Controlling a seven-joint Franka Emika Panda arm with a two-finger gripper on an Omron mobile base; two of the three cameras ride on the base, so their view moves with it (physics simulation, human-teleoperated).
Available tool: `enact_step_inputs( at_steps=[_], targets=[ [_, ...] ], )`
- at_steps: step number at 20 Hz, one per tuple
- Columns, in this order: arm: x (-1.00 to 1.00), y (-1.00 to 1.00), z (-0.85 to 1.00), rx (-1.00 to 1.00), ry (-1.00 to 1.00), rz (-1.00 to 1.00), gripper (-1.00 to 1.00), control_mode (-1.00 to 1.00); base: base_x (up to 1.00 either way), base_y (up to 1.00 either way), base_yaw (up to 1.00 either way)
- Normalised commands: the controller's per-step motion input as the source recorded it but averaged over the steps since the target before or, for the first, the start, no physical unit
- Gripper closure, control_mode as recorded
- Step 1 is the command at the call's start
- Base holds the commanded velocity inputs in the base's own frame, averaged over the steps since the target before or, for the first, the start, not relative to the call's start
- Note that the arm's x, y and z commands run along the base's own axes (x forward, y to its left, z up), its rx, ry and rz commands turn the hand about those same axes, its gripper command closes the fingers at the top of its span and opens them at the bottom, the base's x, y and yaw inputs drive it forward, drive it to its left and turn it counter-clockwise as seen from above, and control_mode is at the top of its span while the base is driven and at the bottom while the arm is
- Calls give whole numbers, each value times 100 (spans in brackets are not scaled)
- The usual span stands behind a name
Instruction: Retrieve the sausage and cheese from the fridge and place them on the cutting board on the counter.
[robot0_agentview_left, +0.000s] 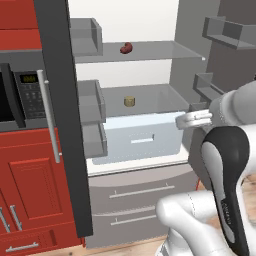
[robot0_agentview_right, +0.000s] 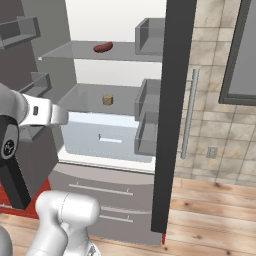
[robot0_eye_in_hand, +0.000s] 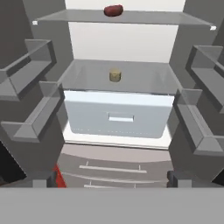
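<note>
Sausage (robot0_eye_in_hand: 113, 10) sits on the fridge's (robot0_agentview_left: 185, 55) top shelf, cheese (robot0_eye_in_hand: 114, 75) one shelf down, gripper (robot0_eye_in_hand: 112, 178) spread wide, holding nothing.

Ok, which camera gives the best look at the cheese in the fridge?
The hand view: the cheese sits near centre, facing the camera, alone on the lower glass shelf above the pale drawer. The left base view shows it smaller, from the left; the right base view shows it small too, from the right.
</note>
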Motion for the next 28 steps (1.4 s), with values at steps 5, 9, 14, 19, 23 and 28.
enact_step_inputs(
  at_steps=[5,9,14,19,23,28],
  targets=[
    [-51,0,29,0,-5,0,-100,-100,0,0,0],
    [-23,0,4,0,0,0,-100,-100,0,0,0],
    [-4,0,-3,0,0,0,-100,-100,0,0,0],
    [0,-3,-8,0,0,0,-100,100,16,-7,0],
    [0,0,0,0,0,0,-100,100,48,-10,0],
    [0,0,0,0,0,0,-100,100,71,0,0]
  ],
)
